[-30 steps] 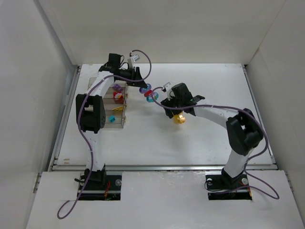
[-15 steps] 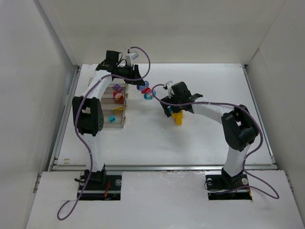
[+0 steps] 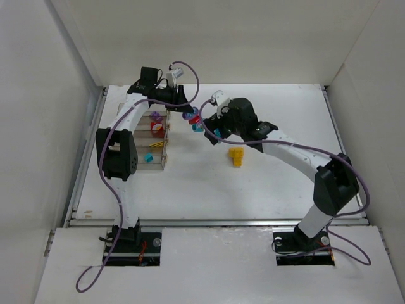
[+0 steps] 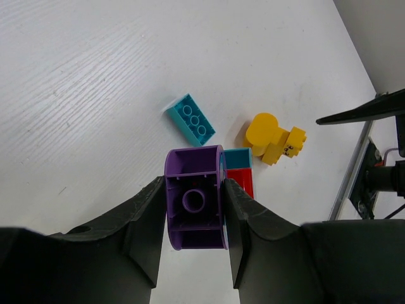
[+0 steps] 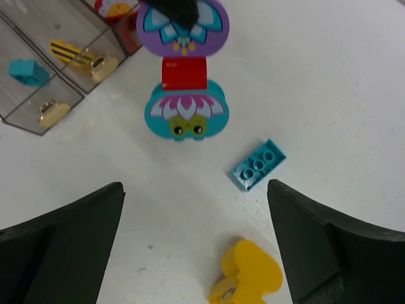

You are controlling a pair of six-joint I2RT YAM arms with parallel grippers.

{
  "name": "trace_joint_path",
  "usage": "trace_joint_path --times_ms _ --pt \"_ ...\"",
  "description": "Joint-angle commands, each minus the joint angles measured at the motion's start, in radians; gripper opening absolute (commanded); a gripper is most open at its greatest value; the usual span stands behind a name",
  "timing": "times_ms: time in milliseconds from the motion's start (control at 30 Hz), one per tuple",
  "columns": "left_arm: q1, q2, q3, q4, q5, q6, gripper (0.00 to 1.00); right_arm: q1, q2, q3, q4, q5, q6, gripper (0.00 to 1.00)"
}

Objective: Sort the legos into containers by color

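Note:
My left gripper (image 4: 195, 209) is shut on a purple lego (image 4: 195, 202); a red lego (image 5: 185, 73) and a cyan lego (image 5: 185, 117) are stuck to it in one stack (image 3: 194, 120), just right of the containers (image 3: 157, 166). My right gripper (image 5: 195, 187) stands open and empty over the table, close to the stack (image 3: 212, 132). On the table lie a small flat cyan lego (image 5: 258, 164) and a yellow lego (image 3: 237, 156). The bins (image 5: 44, 95) hold a cyan lego (image 5: 28, 71), a yellow striped piece (image 5: 73, 50) and red and purple pieces.
The row of bins stands at the table's left, under the left arm. White walls enclose the table on three sides. The right arm reaches diagonally across the middle, over the small cyan lego.
My right gripper opened and let go of the yellow lego, which now lies on the table, then moved back-left toward the stack. The left gripper keeps its hold and shifted slightly.

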Motion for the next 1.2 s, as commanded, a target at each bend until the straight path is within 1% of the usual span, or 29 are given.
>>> trace_joint_path --times_ms 0,233,500,633,733,767,867,967,1000,1033,1067,1100,1133,1167 --pt "-0.015 -0.079 -0.006 0.028 0.048 -0.026 0.0 0.024 0.061 0.102 0.062 -0.02 0.012 1.0" --pt "-0.024 -0.079 -0.006 0.048 0.068 -0.055 0.0 0.042 0.182 0.249 0.062 -0.029 0.021 1.0" --pt "-0.033 -0.079 -0.006 0.067 0.077 -0.075 0.0 0.052 0.275 0.318 0.062 -0.077 0.032 1.0" --pt "-0.033 -0.088 -0.006 0.067 0.086 -0.075 0.0 0.052 0.309 0.328 0.062 -0.02 0.041 1.0" --pt "-0.033 -0.088 -0.015 0.067 0.097 -0.084 0.0 0.052 0.331 0.346 0.062 -0.008 0.041 0.95" --pt "-0.033 -0.088 -0.015 0.067 0.097 -0.084 0.0 0.052 0.331 0.346 0.062 -0.008 0.041 0.91" --pt "-0.033 -0.088 -0.015 0.067 0.097 -0.084 0.0 0.052 0.331 0.346 0.062 0.012 0.041 0.87" --pt "-0.033 -0.088 -0.015 0.067 0.097 -0.084 0.0 0.052 0.331 0.334 0.062 0.012 0.041 0.78" --pt "-0.033 -0.088 -0.015 0.067 0.097 -0.084 0.0 0.052 0.331 0.325 0.062 0.021 0.041 0.67" --pt "-0.033 -0.088 -0.015 0.067 0.088 -0.084 0.0 0.052 0.331 0.325 0.062 0.021 0.041 0.6" --pt "-0.033 -0.088 -0.015 0.067 0.088 -0.084 0.0 0.052 0.331 0.315 0.062 0.021 0.041 0.44" --pt "-0.033 -0.088 -0.015 0.067 0.088 -0.084 0.0 0.052 0.331 0.315 0.062 0.021 0.041 0.44" --pt "-0.033 -0.088 -0.015 0.067 0.088 -0.084 0.0 0.052 0.331 0.315 0.062 0.03 0.05 0.28" --pt "-0.033 -0.088 -0.024 0.067 0.088 -0.084 0.0 0.052 0.322 0.306 0.062 0.03 0.05 0.2"
